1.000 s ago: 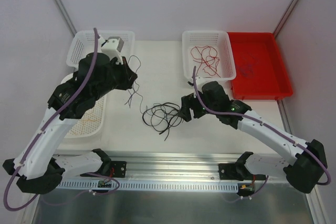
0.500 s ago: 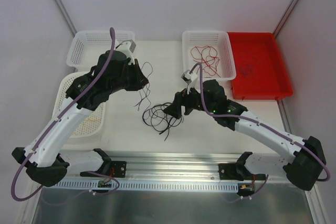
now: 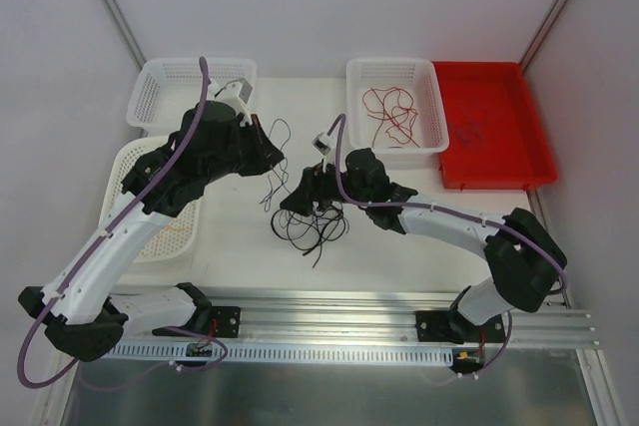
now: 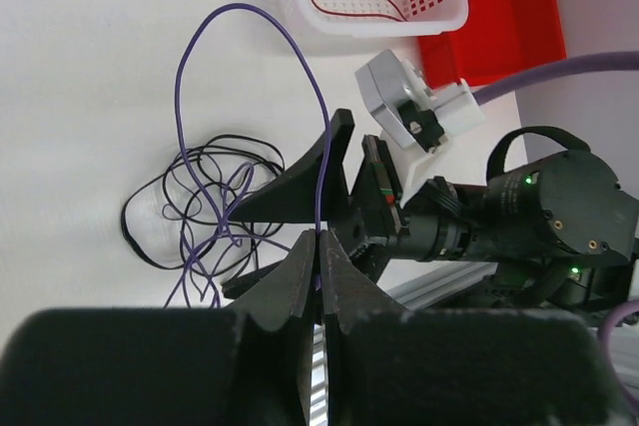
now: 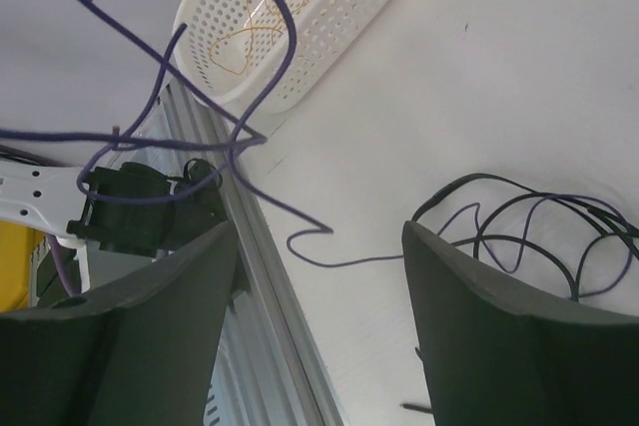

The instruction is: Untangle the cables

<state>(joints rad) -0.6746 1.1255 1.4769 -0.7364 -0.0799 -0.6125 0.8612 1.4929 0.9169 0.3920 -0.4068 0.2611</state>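
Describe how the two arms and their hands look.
The left arm and right arm have white links and black joints, each trailed by a thick purple hose. The left hand and right hand are black, with two wedge-shaped fingers. A white camera block sits at the right wrist.

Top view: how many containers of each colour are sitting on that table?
White baskets: 3
Red tray: 1
Total: 4
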